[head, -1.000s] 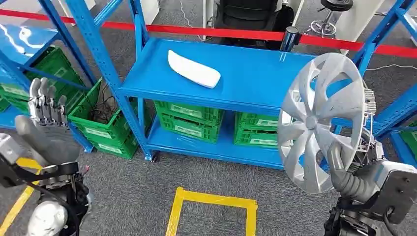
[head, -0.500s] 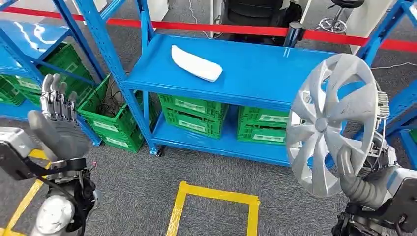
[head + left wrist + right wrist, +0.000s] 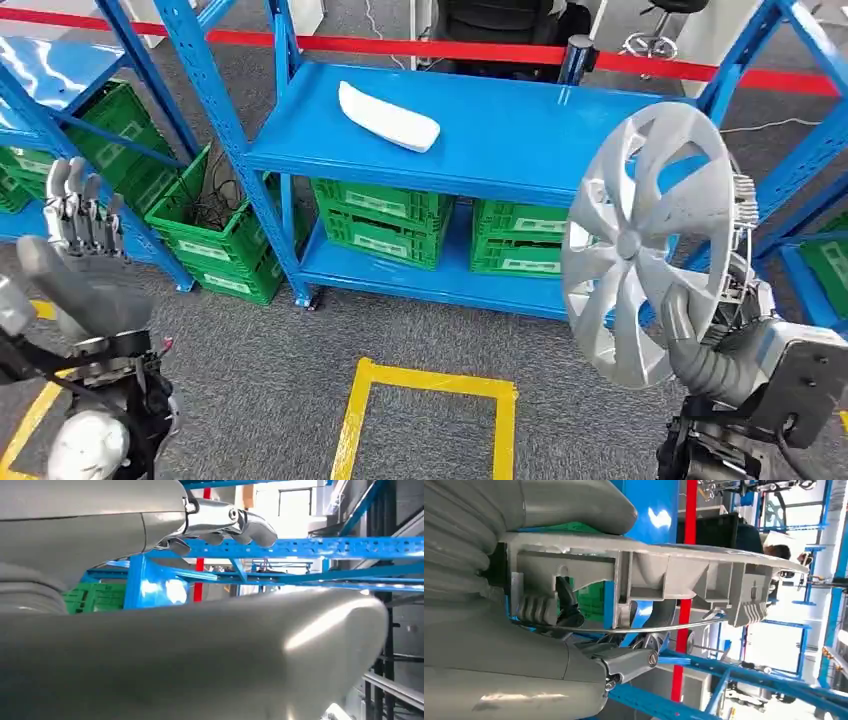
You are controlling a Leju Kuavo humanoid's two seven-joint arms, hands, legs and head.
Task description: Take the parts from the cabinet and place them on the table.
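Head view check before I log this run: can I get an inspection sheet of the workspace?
Surface: blue shelf, top level bare beside one part.
Job's things: silver hubcap upright in right hand; white part lying on the shelf.
Clutter: green crates on the lower level.
Hands: left hand raised, holding nothing.
Cables: black cables in a floor crate.
Surroundings: red barrier tape, yellow floor square, grey carpet.

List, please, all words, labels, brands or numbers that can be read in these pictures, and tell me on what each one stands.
No text can be read in any view.
White labels on the green crates under the blue shelf: too small and blurred to read.
Hubcap held by the right hand: no readable brand or number.
White part on the shelf: no marking visible.
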